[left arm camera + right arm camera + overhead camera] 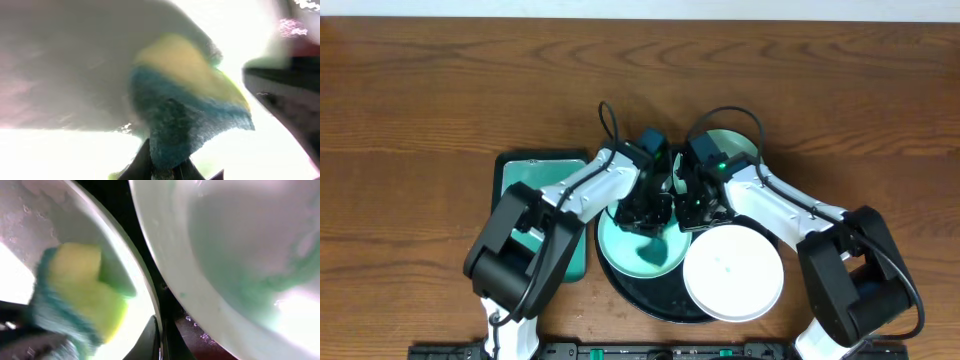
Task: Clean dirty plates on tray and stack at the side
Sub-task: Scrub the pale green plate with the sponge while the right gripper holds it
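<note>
a large round black tray [642, 297] sits at the near middle of a wooden table [420, 100]. inside it lies a pale green plate [632, 245] with a sponge over it. a white plate [732, 272] rests on the tray's right side, overhanging the rim. a second green plate, the far plate [738, 148], shows behind the right arm at the tray's far edge; whether it sits in the tray cannot be told.

the left gripper [652, 214] is clenched on the yellow and blue sponge [185, 110], which presses against a pale plate surface. the right gripper [695, 212] is closed, and its wrist view shows its fingertips pinching the rim of the plate that the sponge touches. just beside that plate, across a dark gap, is another pale plate with green smears; which plate that is cannot be told.

left of the black tray lies a green rectangular tray [520, 175], partly hidden under the left arm.
</note>
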Controlling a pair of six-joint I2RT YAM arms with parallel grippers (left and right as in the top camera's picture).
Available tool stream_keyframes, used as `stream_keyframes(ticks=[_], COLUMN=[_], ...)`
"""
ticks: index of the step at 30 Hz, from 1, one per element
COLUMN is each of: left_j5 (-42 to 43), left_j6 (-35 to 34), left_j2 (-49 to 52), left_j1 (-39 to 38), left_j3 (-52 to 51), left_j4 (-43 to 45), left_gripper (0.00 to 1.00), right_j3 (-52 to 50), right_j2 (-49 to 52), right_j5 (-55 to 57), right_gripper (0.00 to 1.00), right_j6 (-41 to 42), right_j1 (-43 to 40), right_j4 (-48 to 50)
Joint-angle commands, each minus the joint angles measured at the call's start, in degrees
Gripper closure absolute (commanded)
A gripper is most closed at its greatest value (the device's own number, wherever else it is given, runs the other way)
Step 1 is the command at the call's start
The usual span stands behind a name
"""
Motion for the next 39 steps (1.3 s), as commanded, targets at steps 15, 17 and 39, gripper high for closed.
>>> stream_keyframes(ticks=[15,17,39], left_j5=[-46.62,-48.24,6.21], left_j6=[-11.8,-11.78,11.47], left_j2=[3.91,3.91,3.87], left_j1=[1.22,1.22,-1.44], left_j3=[-1.36,-0.2,7.1], left_j4=[-8.72,-9.88,2.19], left_gripper=[0.93,0.93,0.93], right_j3=[-0.9,-0.9,-0.9], right_j2=[0.85,0.85,0.85], right_j5=[1.62,1.62,1.6], right_gripper=[0.99,0.99,0.99], right_j6=[-0.63,-0.63,-0.66], right_j1=[0.42,0.42,0.42], right_j4=[-1.31,-1.31,-1.84])
